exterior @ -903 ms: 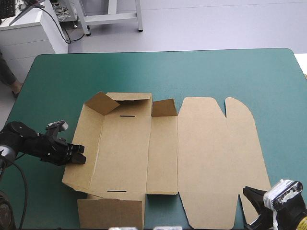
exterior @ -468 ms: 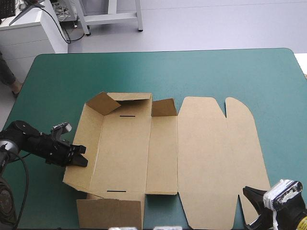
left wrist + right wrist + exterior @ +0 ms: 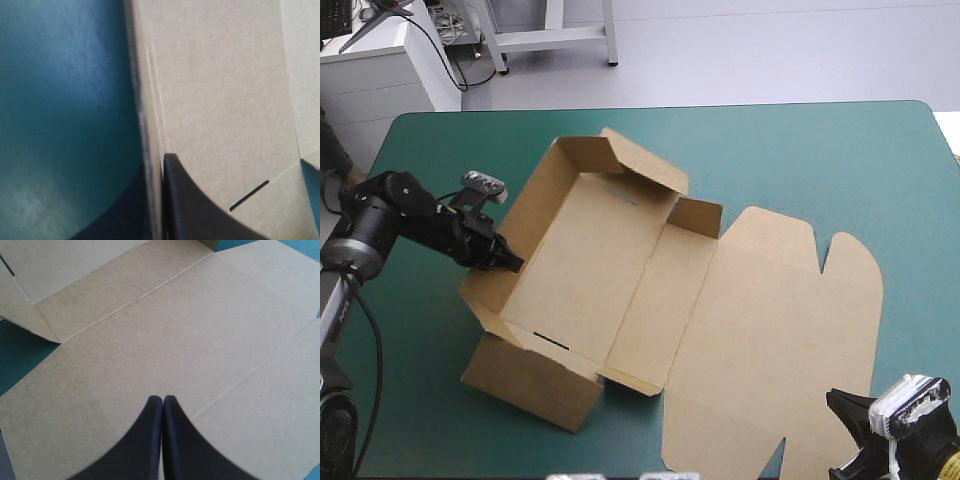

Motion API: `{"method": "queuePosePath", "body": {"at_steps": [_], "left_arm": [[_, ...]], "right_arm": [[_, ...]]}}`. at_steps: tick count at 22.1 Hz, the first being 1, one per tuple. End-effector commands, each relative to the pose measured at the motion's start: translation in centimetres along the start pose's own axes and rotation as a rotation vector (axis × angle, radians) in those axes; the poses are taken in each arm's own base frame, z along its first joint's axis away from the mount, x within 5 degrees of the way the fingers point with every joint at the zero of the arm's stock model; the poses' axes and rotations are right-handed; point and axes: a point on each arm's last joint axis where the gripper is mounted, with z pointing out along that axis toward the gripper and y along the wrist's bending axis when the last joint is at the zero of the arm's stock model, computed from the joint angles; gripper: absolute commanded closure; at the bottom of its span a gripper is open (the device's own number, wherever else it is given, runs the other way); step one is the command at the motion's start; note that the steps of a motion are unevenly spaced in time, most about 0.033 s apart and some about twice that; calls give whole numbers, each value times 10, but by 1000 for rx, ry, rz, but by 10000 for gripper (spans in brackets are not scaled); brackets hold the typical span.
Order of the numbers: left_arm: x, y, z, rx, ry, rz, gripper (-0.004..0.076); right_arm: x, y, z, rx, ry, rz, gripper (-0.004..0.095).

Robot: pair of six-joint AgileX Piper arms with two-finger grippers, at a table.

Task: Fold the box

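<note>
On the table: box [image 3: 620,270] sits left of centre on the teal-green cover [image 3: 800,140], skewed against the table edges, half formed.
Left wall [image 3: 523,218]: raised, leaning slightly outward.
Far end [image 3: 640,165]: wall and flap raised.
Corner tab [image 3: 698,216]: standing at the far end, between floor and lid.
Near panel [image 3: 530,385]: sticks out toward the table's near edge; flat or tilted, can't tell.
Slot [image 3: 552,342]: dark slit in the floor by the near fold.
Lid [image 3: 780,330]: flat on the cover, spread toward the near right corner.
Left gripper [image 3: 510,262]: jaws all but closed on the left wall's top edge, roughly mid-length. Wrist view has one black finger [image 3: 200,210] inside the wall, with the board edge running up beside it.
Right gripper [image 3: 162,401]: jaws pressed together to a point, nothing between them. It sits over the lid, near the lid's near right corner; contact with the board, can't tell.
</note>
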Motion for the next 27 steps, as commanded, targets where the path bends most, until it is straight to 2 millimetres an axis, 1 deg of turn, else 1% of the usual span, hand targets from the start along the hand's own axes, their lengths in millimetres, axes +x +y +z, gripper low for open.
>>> {"method": "queuePosePath", "body": {"at_steps": [1, 4, 6, 8, 9, 10, 11, 12, 13, 14, 15, 17, 19, 20, 23, 27], "left_arm": [[-37, -35, -33, -109, -118, 238, 732], [-58, -59, -44, -221, -158, 413, 732], [-68, -72, -48, -282, -198, 497, 732], [-74, -82, -47, -338, -216, 577, 732], [-79, -94, -45, -403, -218, 690, 732], [-80, -99, -44, -420, -214, 734, 732], [-83, -110, -43, -453, -218, 808, 732], [-84, -114, -42, -464, -217, 834, 732], [-84, -123, -41, -490, -203, 892, 732], [-85, -126, -40, -508, -196, 916, 732], [-86, -130, -42, -575, -177, 981, 732], [-91, -128, -47, -676, -185, 1041, 732], [-95, -127, -51, -730, -221, 1072, 732], [-95, -127, -51, -728, -226, 1072, 732], [-91, -134, -43, -610, -243, 1040, 732], [-72, -134, -27, -571, -253, 1083, 732]], "right_arm": [[-13, 1, -3, -3, -83, -5, 927], [-13, 1, -3, -3, -83, -5, 927], [-13, 1, -3, -3, -83, -5, 927], [-13, 1, -3, -3, -83, -5, 927], [-13, 1, -3, -3, -83, -5, 927], [-13, 1, -3, -3, -83, -5, 927], [-13, 1, -3, -3, -83, -5, 927], [-13, 1, -3, -3, -83, -5, 927], [-13, 1, -3, -3, -83, -5, 927], [-13, 1, -3, -3, -83, -5, 927], [-13, 1, -3, -3, -83, -5, 927], [-13, 1, -3, -3, -83, -5, 927], [-13, 1, -3, -3, -83, -5, 927], [-13, 1, -3, -3, -83, -5, 927], [-13, 1, -3, 1, -83, -9, 927], [-13, 0, -3, 3, -83, -10, 927]]}}
